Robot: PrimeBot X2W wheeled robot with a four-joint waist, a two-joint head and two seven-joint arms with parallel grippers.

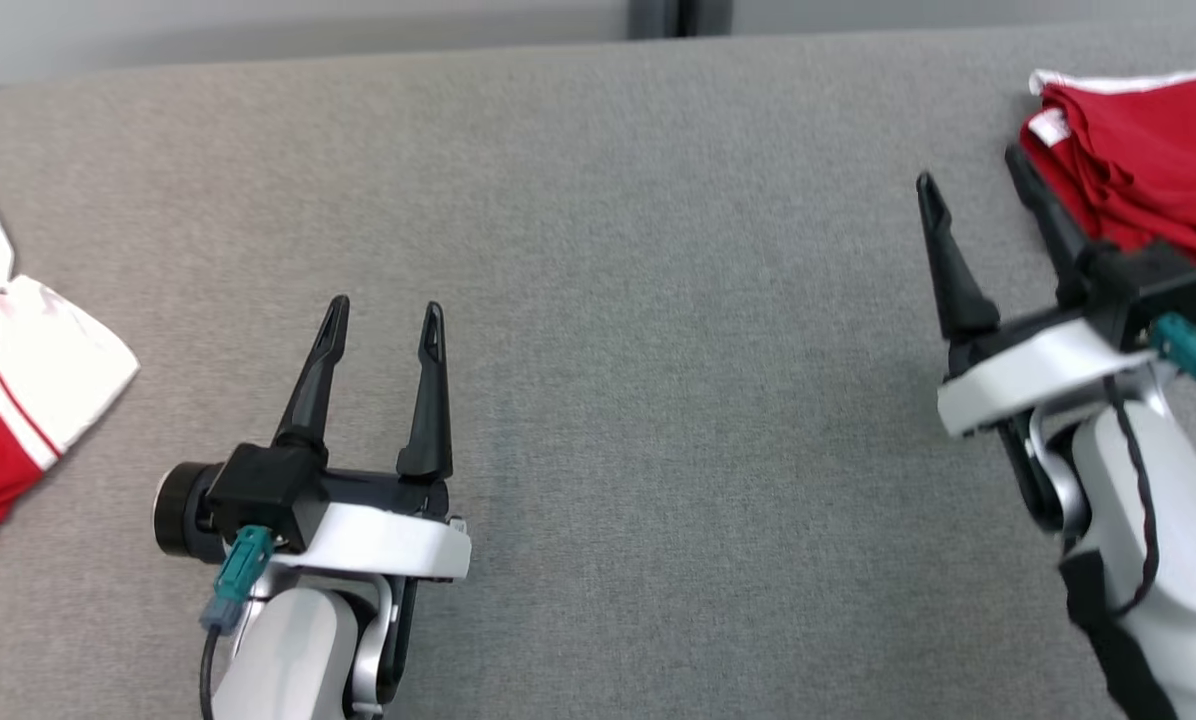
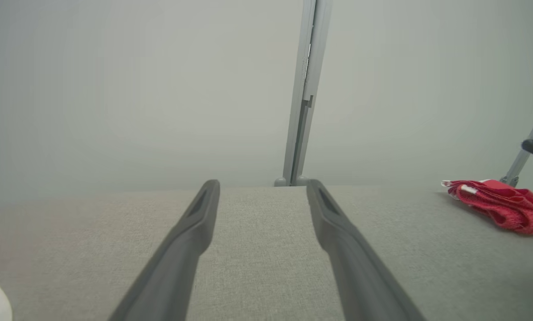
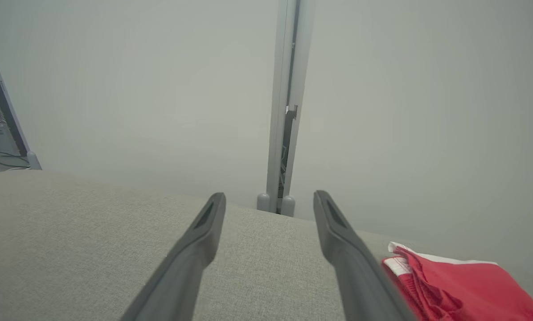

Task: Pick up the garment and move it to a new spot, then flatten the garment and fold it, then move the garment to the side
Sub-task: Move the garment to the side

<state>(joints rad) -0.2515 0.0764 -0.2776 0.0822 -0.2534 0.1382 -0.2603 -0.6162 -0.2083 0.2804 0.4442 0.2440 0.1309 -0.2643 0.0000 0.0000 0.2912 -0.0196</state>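
Hovering over grey table [image 1: 608, 200] with left gripper [image 1: 386, 305] and right gripper [image 1: 969, 166] spread wide, empty; risking snagging folded red garment [image 1: 1148, 150] close by, undoing its folds.

A grey fabric-covered tabletop [image 1: 598, 200] carries a folded red garment [image 1: 1148, 150] at its far right corner and a crumpled red-and-white garment [image 1: 18, 400] at its left edge.

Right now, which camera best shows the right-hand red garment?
The head view: the red garment seen from above, folds and white trim plain, though cropped. The right wrist view catches one corner close up; the left wrist view, a small side-on heap.
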